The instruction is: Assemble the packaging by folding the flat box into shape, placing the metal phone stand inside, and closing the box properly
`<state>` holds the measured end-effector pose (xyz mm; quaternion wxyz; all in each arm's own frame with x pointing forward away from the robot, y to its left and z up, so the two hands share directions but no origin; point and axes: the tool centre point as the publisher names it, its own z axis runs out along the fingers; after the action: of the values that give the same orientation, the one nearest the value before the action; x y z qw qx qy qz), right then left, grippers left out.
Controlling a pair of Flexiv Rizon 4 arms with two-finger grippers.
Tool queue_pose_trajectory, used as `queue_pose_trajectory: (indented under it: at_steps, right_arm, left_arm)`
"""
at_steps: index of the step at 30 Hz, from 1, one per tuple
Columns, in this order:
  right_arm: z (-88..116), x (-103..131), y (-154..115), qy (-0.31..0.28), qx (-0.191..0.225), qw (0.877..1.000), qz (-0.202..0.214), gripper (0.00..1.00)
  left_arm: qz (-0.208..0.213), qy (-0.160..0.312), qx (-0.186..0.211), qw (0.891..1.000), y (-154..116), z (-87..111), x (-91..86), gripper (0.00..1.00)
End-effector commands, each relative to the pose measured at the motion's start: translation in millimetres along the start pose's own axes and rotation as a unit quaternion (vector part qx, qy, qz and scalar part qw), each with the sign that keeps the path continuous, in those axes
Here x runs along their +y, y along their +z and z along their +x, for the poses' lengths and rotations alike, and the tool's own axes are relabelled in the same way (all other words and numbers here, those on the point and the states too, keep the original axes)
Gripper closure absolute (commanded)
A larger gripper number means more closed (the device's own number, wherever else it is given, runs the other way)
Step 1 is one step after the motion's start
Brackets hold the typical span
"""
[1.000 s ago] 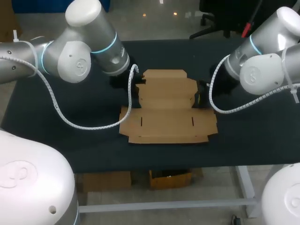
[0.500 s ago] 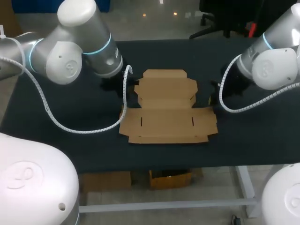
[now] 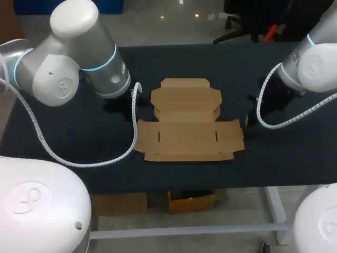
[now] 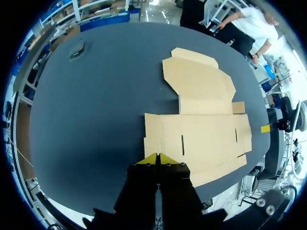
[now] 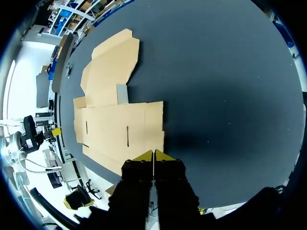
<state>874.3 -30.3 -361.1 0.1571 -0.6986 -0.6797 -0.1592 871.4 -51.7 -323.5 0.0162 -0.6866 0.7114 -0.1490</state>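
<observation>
Left gripper [image 4: 154, 159] and right gripper [image 5: 153, 155] each have their yellow tips pressed together, holding nothing. The flat cardboard box [image 4: 201, 120] lies unfolded on the dark table [image 4: 96, 105], just ahead of both grippers and between them.

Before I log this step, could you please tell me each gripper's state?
Left gripper: shut, holding nothing.
Right gripper: shut, holding nothing.

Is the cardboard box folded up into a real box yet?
No, the cardboard box lies open and flat on the dark table, with all its flaps spread out.
</observation>
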Motion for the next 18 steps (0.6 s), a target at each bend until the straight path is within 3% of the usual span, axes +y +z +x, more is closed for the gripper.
queue_pose_trajectory:
  at_steps: [1,18]
  right_arm:
    - [-1,-20,-5,0.0,-0.001,1.0,-0.007,1.0]
    - [-18,-76,-2,0.002,0.0,1.0,0.005,1.0]
  left_arm:
    - [0.011,0.0,0.01,1.0,-7,-3.3,20.1,1.0]
    - [-0.007,0.004,0.05,0.999,-6,-4.5,82.9,1.0]
